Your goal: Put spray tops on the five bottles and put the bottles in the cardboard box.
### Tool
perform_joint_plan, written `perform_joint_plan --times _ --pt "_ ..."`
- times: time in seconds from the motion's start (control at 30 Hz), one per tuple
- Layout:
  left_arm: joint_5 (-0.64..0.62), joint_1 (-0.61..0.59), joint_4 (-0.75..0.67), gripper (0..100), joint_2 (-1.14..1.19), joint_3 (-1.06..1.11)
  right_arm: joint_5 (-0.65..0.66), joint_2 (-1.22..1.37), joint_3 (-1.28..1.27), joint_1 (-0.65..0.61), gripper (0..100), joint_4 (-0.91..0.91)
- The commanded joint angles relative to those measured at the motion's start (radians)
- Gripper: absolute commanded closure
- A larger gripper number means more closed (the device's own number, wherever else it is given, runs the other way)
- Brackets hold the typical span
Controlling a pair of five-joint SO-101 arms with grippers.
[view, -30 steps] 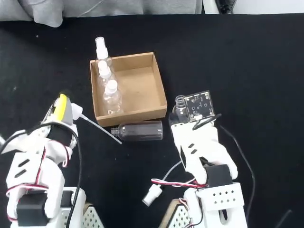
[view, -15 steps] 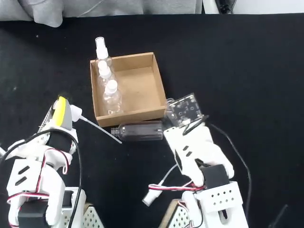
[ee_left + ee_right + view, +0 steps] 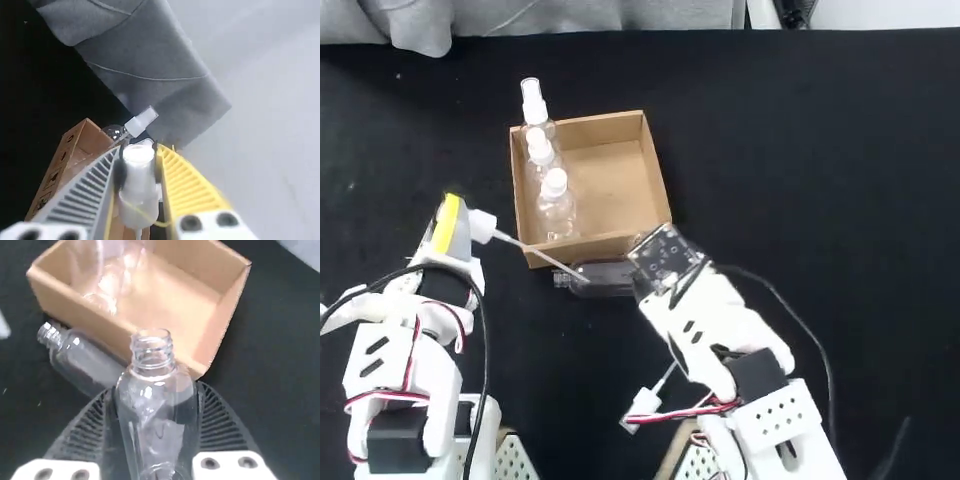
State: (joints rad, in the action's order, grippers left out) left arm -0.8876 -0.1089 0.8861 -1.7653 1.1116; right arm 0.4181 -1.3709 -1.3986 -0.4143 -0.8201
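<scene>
My left gripper (image 3: 460,225) (image 3: 139,155) is shut on a white spray top (image 3: 136,175) whose thin tube (image 3: 535,255) slants toward the box's front wall. My right gripper (image 3: 655,262) (image 3: 152,395) is shut on a clear open-necked bottle (image 3: 152,382), held upright just in front of the cardboard box (image 3: 620,175) (image 3: 165,295). A second uncapped bottle (image 3: 595,277) (image 3: 75,357) lies on its side along the box's front wall, partly under the right arm. Two capped bottles (image 3: 552,200) stand along the box's left wall. A third (image 3: 532,105) (image 3: 140,120) is at its far left corner.
The table is covered in black cloth (image 3: 820,150), with wide free room right of the box. Grey fabric (image 3: 420,25) lies along the far edge. A small white piece like another spray top (image 3: 642,408) lies between the arm bases near the front.
The right gripper has carried its bottle leftward, from right of the box's front corner to over the lying bottle's base. The left gripper's spray top has turned slightly.
</scene>
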Motion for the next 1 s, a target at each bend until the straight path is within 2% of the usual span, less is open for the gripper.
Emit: perform_joint_plan --times 0.0,0.2,0.43,0.77,0.97 --pt "-0.038 -0.010 -0.040 97 -0.011 -0.013 0.021 -0.084 -0.010 -0.040 91.0 -0.002" --pt "-0.124 -0.110 -0.044 97 -0.011 -0.008 0.068 -0.312 -0.119 -0.075 91.0 -0.003" --pt "-0.157 -0.119 -0.040 97 -0.011 -0.008 0.094 -0.547 -0.185 -0.094 91.1 -0.103" --pt "-0.184 -0.116 -0.041 97 -0.011 0.021 0.097 -0.553 -0.200 -0.147 91.1 -0.120" --pt "-0.180 -0.038 -0.044 97 -0.011 0.056 0.163 -0.553 -0.248 -0.147 91.1 -0.052"
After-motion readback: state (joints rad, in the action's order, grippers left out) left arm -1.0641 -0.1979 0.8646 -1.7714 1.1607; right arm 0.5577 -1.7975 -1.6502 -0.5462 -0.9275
